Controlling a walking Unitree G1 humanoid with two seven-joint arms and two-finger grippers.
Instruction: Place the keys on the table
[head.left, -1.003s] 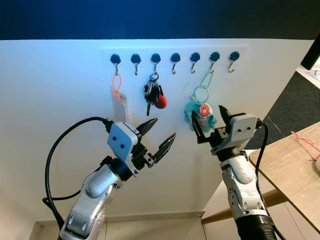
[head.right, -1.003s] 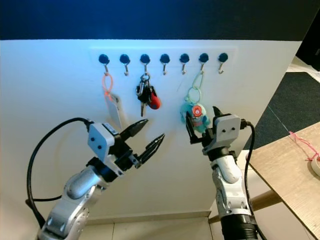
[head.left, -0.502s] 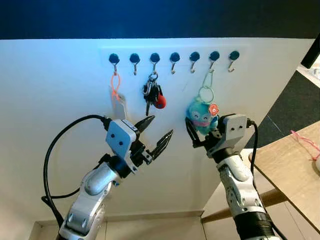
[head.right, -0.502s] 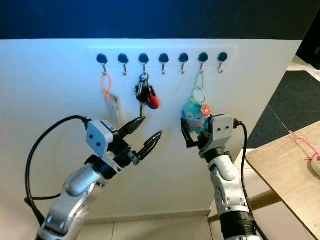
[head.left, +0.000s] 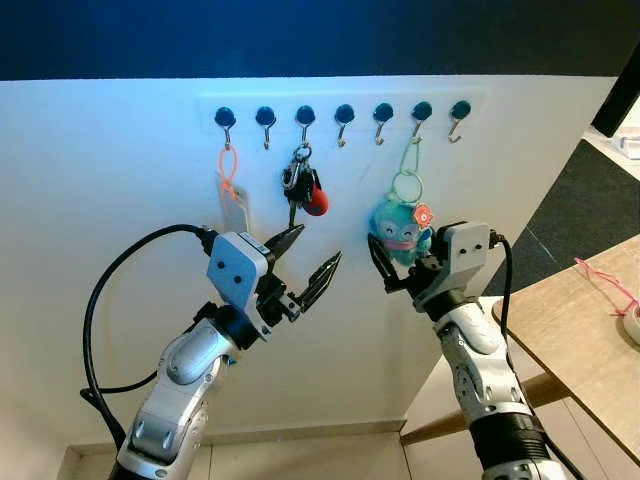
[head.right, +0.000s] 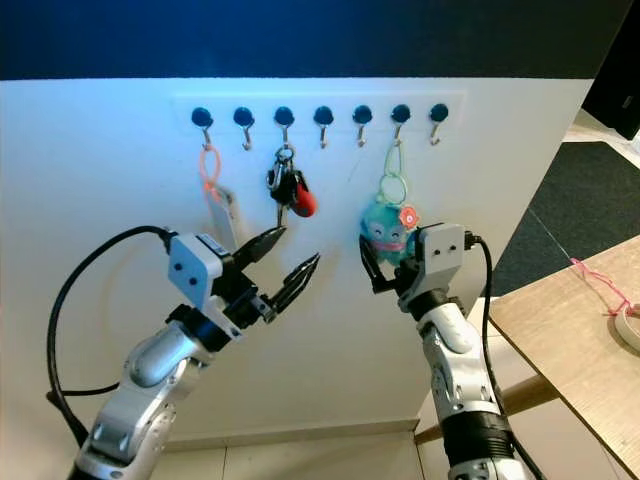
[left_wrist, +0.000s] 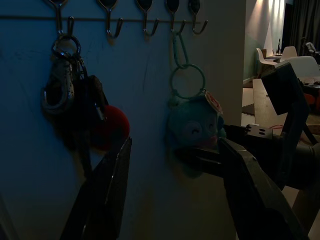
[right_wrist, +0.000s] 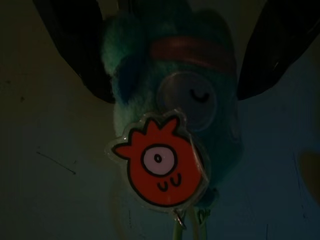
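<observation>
Left eye view showed the keys (head.left: 303, 187), a dark bunch with a metal clip and a red fob, hanging from the third hook of the hook rail (head.left: 340, 108) on the white wall, well away from the wooden counter (head.left: 575, 330) at the robot's right. The left tool (head.left: 305, 272) hovered just below and in front of that bunch, its two black fingers spread apart and holding nothing. The right tool (head.left: 392, 272) sat under the teal plush charm (head.left: 399, 226) that hung by a green loop from the sixth hook, its fingers apart on either side of the toy's lower body; whether they touched the fur could not be told. An orange loop with a pale tag (head.left: 233, 195) hung from the first hook. The keys looked light but loose and jangly: hard metal that would swing and slip, so the best hold was probably around the bunch near the clip, followed by a lift up and off the hook. Compared with a second earlier, the right tool had drawn in towards the plush from the right, the charm's face had turned outward, and the left tool had risen slightly towards the keys.
</observation>
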